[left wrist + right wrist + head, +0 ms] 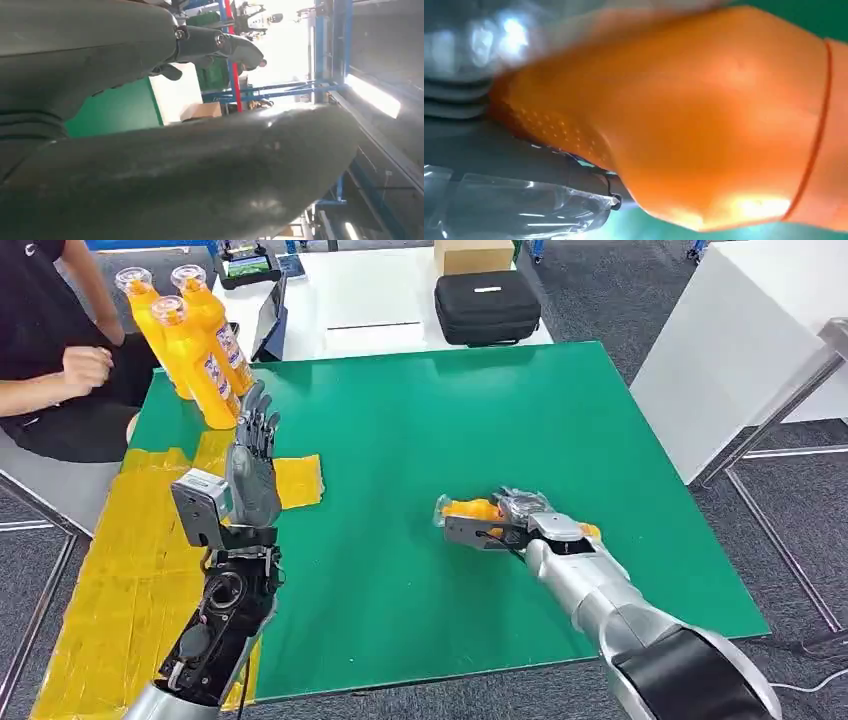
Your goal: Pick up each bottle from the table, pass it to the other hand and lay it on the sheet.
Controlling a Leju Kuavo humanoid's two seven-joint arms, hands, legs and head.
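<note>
Right hand [505, 523] open at an orange bottle [470, 510] lying on its side on the green table [450, 420]; left hand [253, 465] raised, spread, holding nothing; probably smooth, slippery plastic — best gripped mid-body, firmly but without crushing.

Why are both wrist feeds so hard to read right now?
Right wrist view: the orange bottle sits too close to the lens, soft and blurred, with glare near its lower edge. Left wrist view: the left hand looms dark against blown-out lights behind. Head view stays sharp and evenly lit.
</note>
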